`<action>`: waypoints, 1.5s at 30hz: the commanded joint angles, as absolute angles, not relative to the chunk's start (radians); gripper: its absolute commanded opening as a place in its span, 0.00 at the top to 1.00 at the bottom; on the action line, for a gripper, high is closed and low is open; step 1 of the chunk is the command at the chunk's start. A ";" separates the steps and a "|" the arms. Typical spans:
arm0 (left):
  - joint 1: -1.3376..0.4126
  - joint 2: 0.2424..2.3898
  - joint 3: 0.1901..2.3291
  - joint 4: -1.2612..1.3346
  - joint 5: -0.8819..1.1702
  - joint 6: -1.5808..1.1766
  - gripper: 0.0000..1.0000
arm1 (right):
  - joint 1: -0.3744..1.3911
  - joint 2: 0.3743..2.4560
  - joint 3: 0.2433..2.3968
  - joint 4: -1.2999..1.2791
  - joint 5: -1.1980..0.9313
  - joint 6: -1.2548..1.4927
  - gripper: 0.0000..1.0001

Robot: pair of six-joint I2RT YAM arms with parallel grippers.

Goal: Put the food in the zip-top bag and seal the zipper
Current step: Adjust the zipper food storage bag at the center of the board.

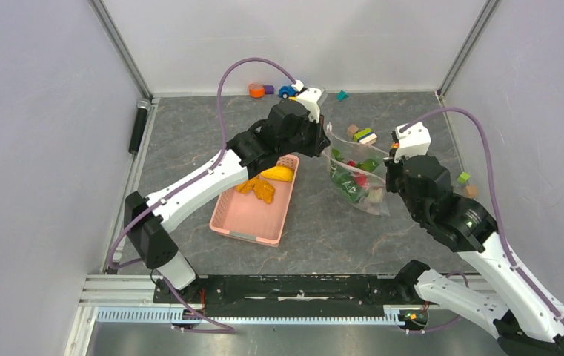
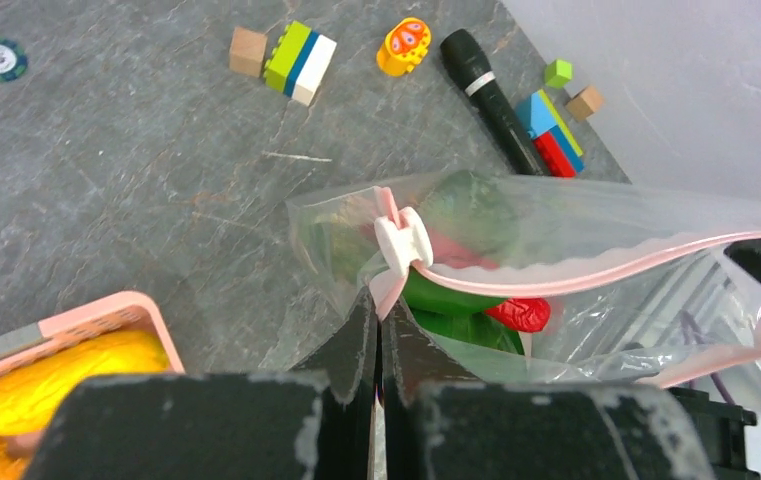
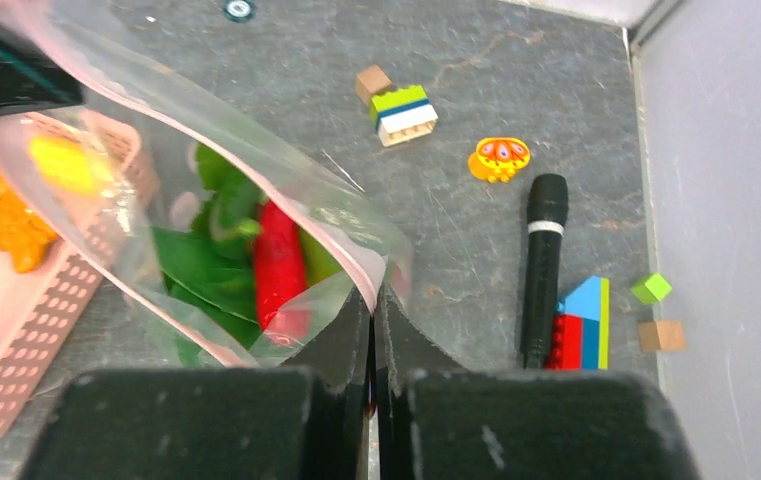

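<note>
One zip-top bag (image 1: pixel 354 180) stretches between the two arms, right of the single pink basket (image 1: pixel 249 222). The left gripper (image 2: pixel 378 312) is pinched tight on the bag's edge just under the one white slider (image 2: pixel 401 240) of the zipper (image 2: pixel 606 265). The right gripper (image 3: pixel 374 300) is clamped on the opposite corner. Inside the bag I count one red chili (image 3: pixel 278 265) among green pieces (image 3: pixel 201 265). One yellow mango (image 1: pixel 279 173) and two orange pieces (image 1: pixel 258 188) lie in the basket.

My left arm (image 1: pixel 204 178) and right arm (image 1: pixel 486 252) are alike: white shells on the long links, bulky black joint housings between them. A white boxy camera mount (image 1: pixel 310 100) caps each wrist at its twelve o'clock end, and a thin lilac cable (image 1: pixel 220 111) arcs out from it. My left gripper (image 2: pixel 378 310) and right gripper (image 3: pixel 373 300) have matte black wedge fingers (image 2: pixel 351 350), edges scuffed grey.
</note>
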State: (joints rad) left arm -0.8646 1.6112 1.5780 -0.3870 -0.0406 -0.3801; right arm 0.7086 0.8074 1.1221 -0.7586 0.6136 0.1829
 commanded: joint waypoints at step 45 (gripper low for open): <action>-0.845 1.237 1.124 -0.398 -0.381 -0.601 0.00 | 0.701 0.739 0.813 -0.302 0.248 0.090 1.00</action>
State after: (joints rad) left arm -0.8505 1.3022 1.1740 -0.3393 -0.2680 -0.5243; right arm 0.7033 0.7654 0.8204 -0.3561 0.2718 0.1162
